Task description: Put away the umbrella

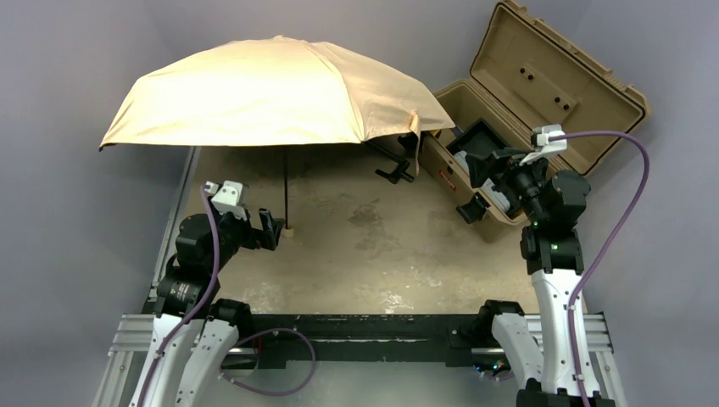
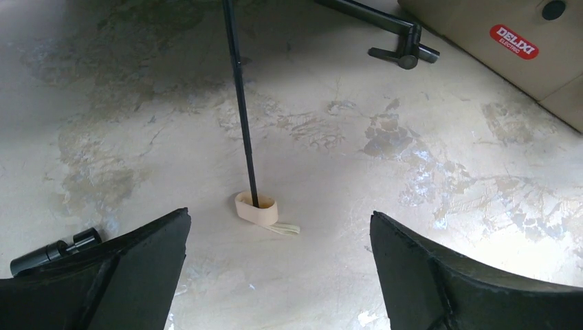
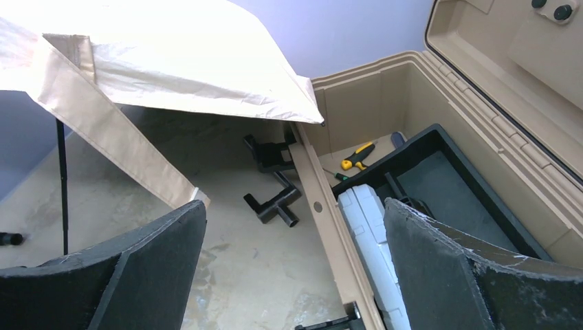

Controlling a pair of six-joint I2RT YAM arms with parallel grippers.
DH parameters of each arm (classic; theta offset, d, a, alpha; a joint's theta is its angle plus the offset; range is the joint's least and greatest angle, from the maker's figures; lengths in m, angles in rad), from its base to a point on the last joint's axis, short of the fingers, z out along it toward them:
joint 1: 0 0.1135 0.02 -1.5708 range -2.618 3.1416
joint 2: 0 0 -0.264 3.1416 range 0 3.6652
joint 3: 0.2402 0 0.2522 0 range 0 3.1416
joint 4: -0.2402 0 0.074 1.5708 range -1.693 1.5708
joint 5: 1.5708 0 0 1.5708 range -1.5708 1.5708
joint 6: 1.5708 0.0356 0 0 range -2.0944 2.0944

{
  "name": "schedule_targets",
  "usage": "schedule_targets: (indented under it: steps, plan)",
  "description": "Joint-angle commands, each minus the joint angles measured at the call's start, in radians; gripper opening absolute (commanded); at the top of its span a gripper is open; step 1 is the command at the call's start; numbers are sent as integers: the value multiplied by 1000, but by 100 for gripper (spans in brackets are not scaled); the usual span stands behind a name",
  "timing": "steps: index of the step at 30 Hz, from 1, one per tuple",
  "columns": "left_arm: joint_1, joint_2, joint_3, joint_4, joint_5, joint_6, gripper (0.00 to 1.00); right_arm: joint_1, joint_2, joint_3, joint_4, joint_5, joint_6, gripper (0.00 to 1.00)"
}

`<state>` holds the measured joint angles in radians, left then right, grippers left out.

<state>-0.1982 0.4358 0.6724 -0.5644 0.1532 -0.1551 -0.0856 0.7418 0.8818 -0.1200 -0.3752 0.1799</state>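
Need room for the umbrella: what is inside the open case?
The case holds a black tray, a white box beside it and a yellow-handled tool on the bottom. Whatever lies under the tray and box is covered.

Robot lab w/ alu frame [image 1: 127, 326], grey backdrop [image 1: 68, 51], stained tabletop [image 1: 356, 254], tool case [image 1: 551, 76].

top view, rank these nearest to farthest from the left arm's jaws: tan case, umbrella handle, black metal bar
1. umbrella handle, immediately to the right.
2. black metal bar, farther right and toward the back.
3. tan case, far right at the back, lid open.
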Motion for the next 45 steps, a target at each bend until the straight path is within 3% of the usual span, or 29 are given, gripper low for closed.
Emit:
schedule_targets:
  steps: [1,5,9,15,20,29,34,41,45]
  plan:
    - [6,7,29,14,39,-10,100,-3,-4,23,8,-6,0,99]
    - [6,6,29,17,94,-112,100,-3,-12,2,0,-253,-102,99]
    - [6,-8,-33,98,203,-343,100,-3,-20,-51,-20,-562,-300,99]
    - [9,-3,-124,266,183,-563,100,-2,8,-73,-122,-651,-526,99]
    - [28,142,-94,329,182,-527,99,-1,34,-106,-104,-739,-549,99]
    - [85,407,-51,519,122,-399,95,-2,-8,-109,-134,-741,-556,99]
    - [100,615,53,631,122,-311,89,-1,-19,-111,-136,-743,-561,99]
    - [118,858,235,640,176,-211,80,-1,-22,-122,-165,-815,-636,94]
    - [124,962,324,626,206,-178,70,-1,-22,-130,-178,-845,-665,93]
